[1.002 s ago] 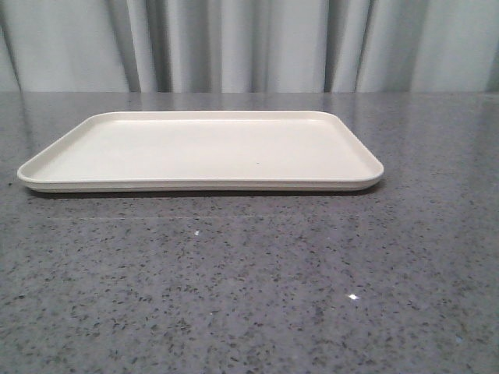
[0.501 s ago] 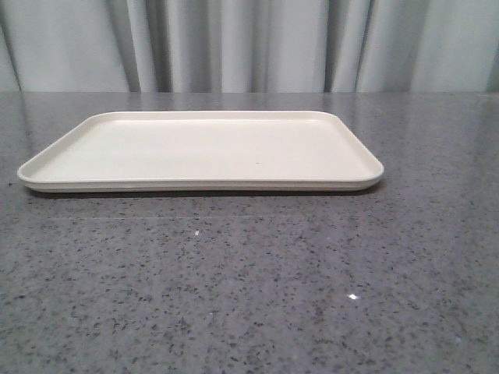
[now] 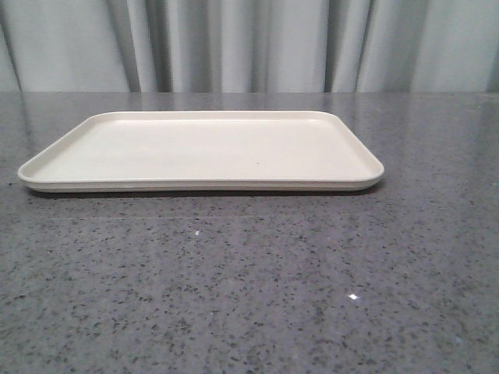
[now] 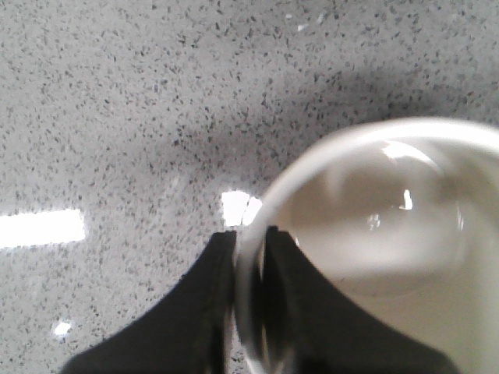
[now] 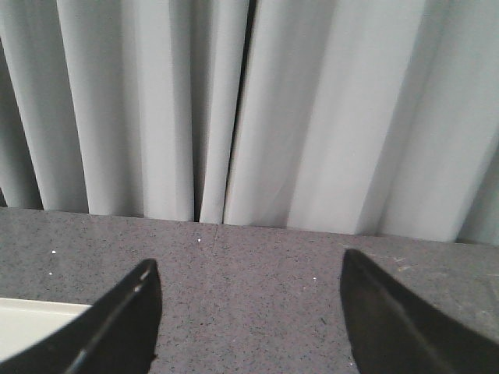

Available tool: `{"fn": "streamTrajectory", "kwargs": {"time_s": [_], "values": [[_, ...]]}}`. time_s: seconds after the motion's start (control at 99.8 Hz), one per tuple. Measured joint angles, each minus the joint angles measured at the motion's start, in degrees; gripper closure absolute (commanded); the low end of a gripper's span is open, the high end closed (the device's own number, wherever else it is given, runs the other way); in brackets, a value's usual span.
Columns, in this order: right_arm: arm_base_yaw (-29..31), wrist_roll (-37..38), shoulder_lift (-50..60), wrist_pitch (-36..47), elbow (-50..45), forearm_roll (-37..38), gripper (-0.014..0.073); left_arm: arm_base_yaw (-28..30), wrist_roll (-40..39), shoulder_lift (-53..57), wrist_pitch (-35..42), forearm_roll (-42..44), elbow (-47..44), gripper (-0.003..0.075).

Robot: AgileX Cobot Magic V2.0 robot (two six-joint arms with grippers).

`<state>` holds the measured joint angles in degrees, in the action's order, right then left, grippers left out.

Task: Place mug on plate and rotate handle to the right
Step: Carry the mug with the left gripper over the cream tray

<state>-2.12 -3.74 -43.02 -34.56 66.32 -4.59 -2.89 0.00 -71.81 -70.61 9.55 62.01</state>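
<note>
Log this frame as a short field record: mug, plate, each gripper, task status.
mug: white mug, rim pinched between the fingers of the left gripper, above the speckled grey table
plate: cream-white rectangular tray, nothing on it
left gripper: shut on the mug's rim
right gripper: open, holding nothing, facing the grey curtain
handle: not visible
status: mug not yet on plate

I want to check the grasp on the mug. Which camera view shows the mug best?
The left wrist view shows it best: the mug is seen from above, with the left hand shut on its rim, one finger inside and one outside. The front view and the right wrist view show no mug, only the plate.
</note>
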Motion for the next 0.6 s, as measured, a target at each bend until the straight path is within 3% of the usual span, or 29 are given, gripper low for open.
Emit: {"fn": "streamTrajectory", "kwargs": {"time_s": [0.601], "values": [[0.00,0.00,0.00,-0.74,0.00,0.00,0.0097,0.00,3.01,0.00,-0.65,-4.02,3.54,0.0740]]}}
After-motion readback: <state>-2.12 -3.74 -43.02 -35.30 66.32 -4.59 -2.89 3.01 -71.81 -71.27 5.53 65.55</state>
